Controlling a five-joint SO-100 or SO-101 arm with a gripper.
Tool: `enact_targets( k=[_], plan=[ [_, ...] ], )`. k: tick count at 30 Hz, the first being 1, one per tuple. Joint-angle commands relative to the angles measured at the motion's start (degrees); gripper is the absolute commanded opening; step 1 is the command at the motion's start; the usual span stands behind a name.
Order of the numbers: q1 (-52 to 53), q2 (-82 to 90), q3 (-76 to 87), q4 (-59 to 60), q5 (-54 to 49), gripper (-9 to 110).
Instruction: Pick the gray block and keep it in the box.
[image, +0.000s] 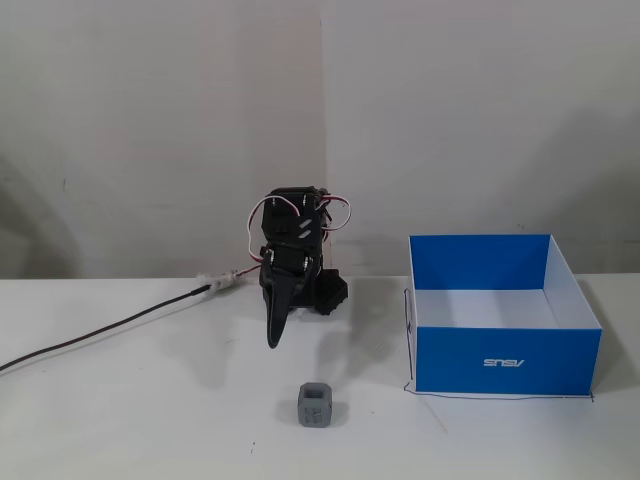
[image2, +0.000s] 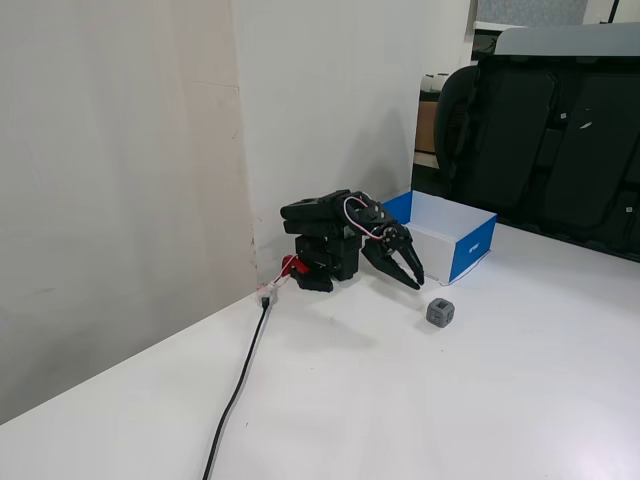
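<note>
The gray block (image: 315, 405) is a small cube with a square recess. It sits on the white table near the front edge, and also shows in the other fixed view (image2: 440, 313). The box (image: 505, 360) is blue outside and white inside; it stands open and empty to the right, and shows behind the arm in the other fixed view (image2: 472, 250). My gripper (image: 272, 342) is folded down on the black arm with its fingers together, empty, pointing at the table behind and left of the block. It shows beside the block in the other fixed view (image2: 415, 282).
A black cable (image: 100, 335) runs from the arm's base to the left across the table, and shows in the other fixed view (image2: 240, 380). A wall stands close behind the arm. Black chairs (image2: 560, 150) stand beyond the table's far edge.
</note>
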Motion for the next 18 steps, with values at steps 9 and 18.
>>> enact_targets(
  k=[9, 18],
  plan=[
    [0.62, 9.23, -0.79, -0.35, -0.44, 0],
    [0.44, 9.23, -0.79, -0.35, -0.44, 0]
  ],
)
